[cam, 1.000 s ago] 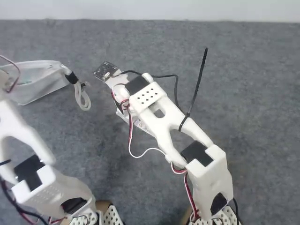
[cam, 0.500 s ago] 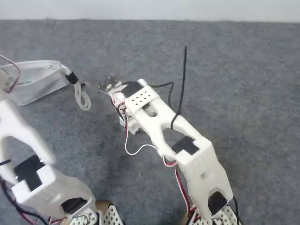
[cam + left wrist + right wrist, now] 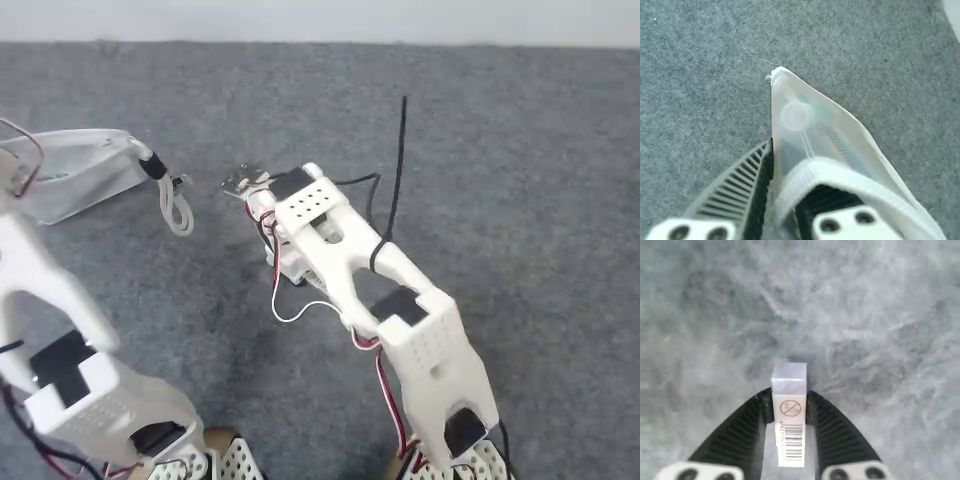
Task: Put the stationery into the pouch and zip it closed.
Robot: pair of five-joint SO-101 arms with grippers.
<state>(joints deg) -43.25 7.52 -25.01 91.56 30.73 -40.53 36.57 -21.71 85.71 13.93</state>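
Right end effector (image 3: 789,396), clamped along a small white sleeved eraser (image 3: 789,380), sits well right of the translucent plastic pouch (image 3: 80,180) pinched by the left end effector (image 3: 785,167).

Pouch (image 3: 78,182) well left of eraser (image 3: 789,410)

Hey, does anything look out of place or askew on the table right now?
Nothing stands out. The left gripper is clamped on an edge of the pouch, and the right gripper holds the eraser straight between its fingers. Nothing looks spilled or damaged on the grey mat.
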